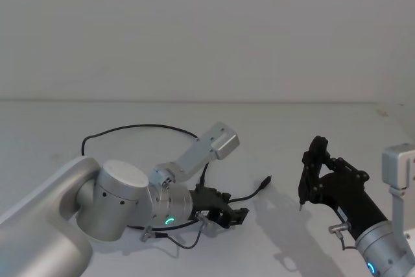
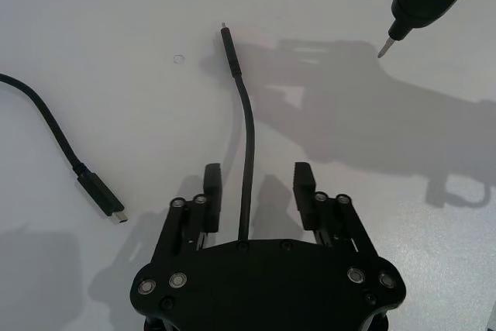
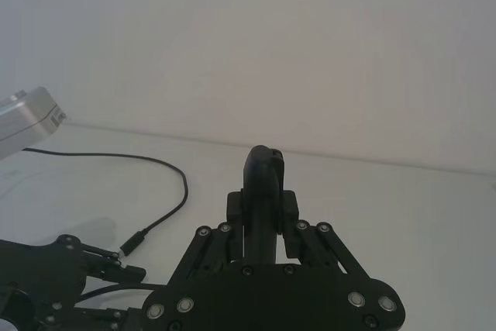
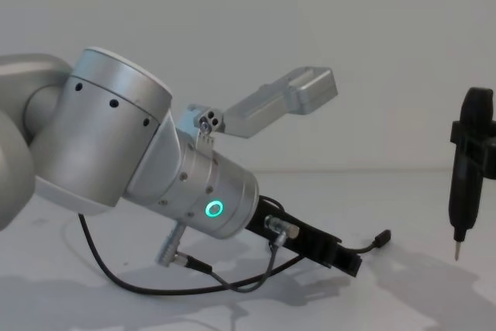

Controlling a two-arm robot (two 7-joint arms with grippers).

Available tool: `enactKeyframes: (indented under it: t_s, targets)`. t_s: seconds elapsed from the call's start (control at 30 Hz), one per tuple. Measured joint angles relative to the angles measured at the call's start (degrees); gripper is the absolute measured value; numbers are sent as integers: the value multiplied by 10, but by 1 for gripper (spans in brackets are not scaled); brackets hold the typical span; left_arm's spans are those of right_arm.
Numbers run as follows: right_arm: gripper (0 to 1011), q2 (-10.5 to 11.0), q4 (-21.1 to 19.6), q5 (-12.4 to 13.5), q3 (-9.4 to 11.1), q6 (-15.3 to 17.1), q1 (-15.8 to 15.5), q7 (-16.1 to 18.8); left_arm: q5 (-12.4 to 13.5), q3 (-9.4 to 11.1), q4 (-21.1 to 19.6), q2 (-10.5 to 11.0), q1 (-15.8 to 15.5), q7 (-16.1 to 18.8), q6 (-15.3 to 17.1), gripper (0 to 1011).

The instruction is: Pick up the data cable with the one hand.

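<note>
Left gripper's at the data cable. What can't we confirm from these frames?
- Left wrist view: the data cable runs between the open fingers of the left gripper, then disappears under the gripper body.
- Head view: part of the cable loop is hidden behind the left arm.
- Right wrist view: the right gripper clamps the pen-like tool; the tool's tip is hidden behind the gripper.

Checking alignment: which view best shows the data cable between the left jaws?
Left wrist view: the data cable runs between the open jaws of the left gripper. Head view shows its loop beyond the arm; chest view, a stretch under it; right wrist view, a curve past the right gripper holding a pen-like tool.
</note>
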Motion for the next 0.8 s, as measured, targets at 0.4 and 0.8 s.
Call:
enactKeyframes:
  t_s: [0.4,0.8]
  targets:
    - [279,0,0,0,0,0,0,0,2,1,3,-2,-1,1,1,196]
    - [279,0,0,0,0,0,0,0,2,1,3,-2,-1,2,0,44]
